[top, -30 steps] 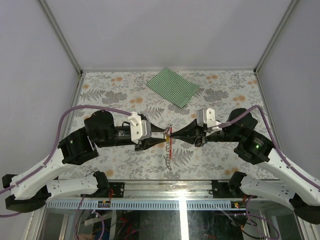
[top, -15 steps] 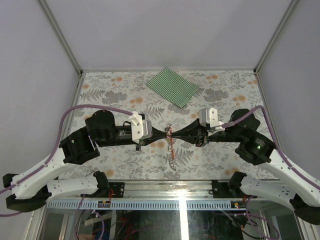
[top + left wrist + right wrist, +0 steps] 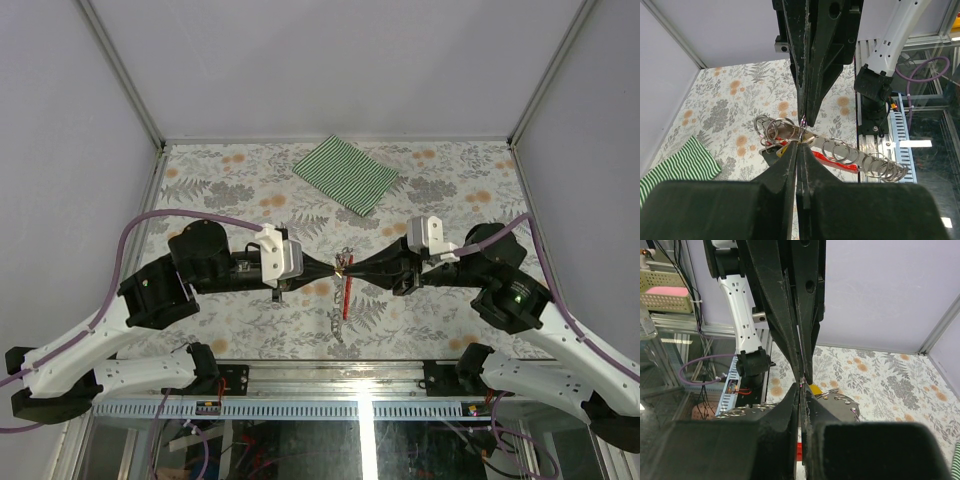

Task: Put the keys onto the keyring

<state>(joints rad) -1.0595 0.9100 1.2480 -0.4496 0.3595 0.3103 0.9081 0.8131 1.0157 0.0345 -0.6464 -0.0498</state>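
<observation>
Two small shifts vs half a sec ago: the spot where my tips meet has slid a bit to the right, and my right wrist has drawn back toward its own side. The keyring [image 3: 346, 298] went w/ it, so its red strap now hangs a touch slanted, w/ the short chain [image 3: 338, 325] below it. Left gripper [image 3: 334, 266] is clamped tight, no gap btw the fingers, nipping the metal at the keyring's top end. Right gripper [image 3: 353, 266] is squeezed just as tight, tip to tip w/ the left; can't tell if it pinches ring or key. The keyring hangs btw both tips over the middle of the table [image 3: 220, 190]. One yellow key head [image 3: 815, 389] sits just beside the pinch point, by the silver rings; other keys I can't make out.
</observation>
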